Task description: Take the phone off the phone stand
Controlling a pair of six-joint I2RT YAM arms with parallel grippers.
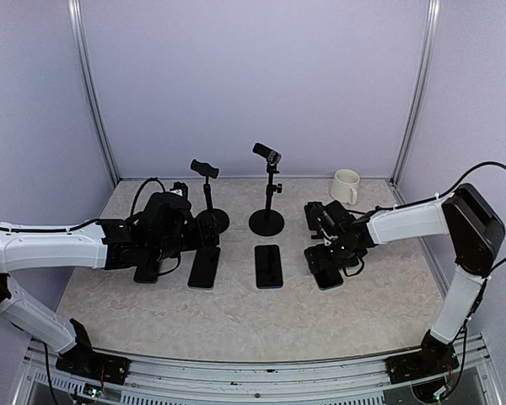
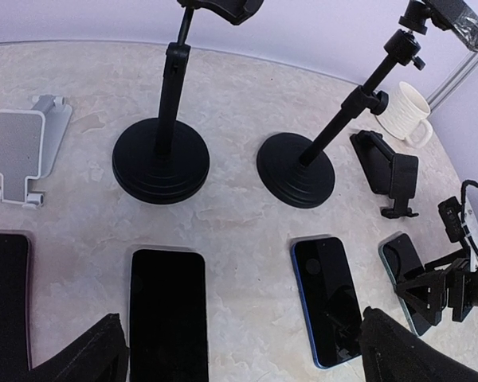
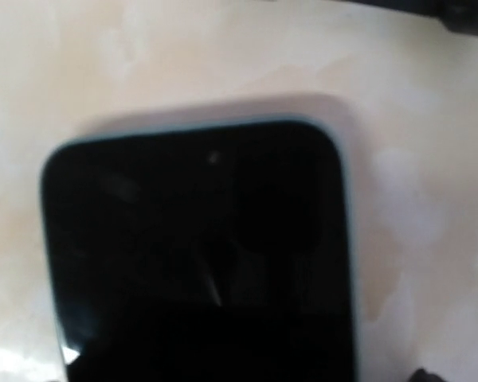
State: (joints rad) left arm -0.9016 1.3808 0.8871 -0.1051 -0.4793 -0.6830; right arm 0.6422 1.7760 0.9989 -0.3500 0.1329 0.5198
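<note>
A: Left gripper (image 2: 243, 338) first: fingers (image 2: 88, 354) spread wide, nothing held, well above the table (image 1: 236, 325).
B: Directly beneath?
A: Black phone (image 2: 167, 310) flat below the gap, close to the left finger. Blue-edged phone (image 2: 328, 298) flat by the right finger. Another dark phone (image 2: 4, 294) outside the left finger.
B: Farther ahead of the fingertips?
A: Left pole stand (image 2: 161, 163) and right pole stand (image 2: 296, 169), each on a round black base. White folding stand (image 2: 20, 147) ahead and to the left.
B: Right gripper (image 1: 325, 263)?
A: Jaws wide open. Teal-edged phone (image 3: 199, 255) directly below, flat on the table, dark face up. Black folding stand (image 2: 390, 171) just beyond, apart from that phone.
B: Surface and room?
A: Pale marbled tabletop. Cream mug (image 2: 402, 111) well past the right gripper, near the back corner. Plain lilac walls (image 1: 253, 76) on three sides, with metal uprights (image 1: 93, 93) at the corners.
</note>
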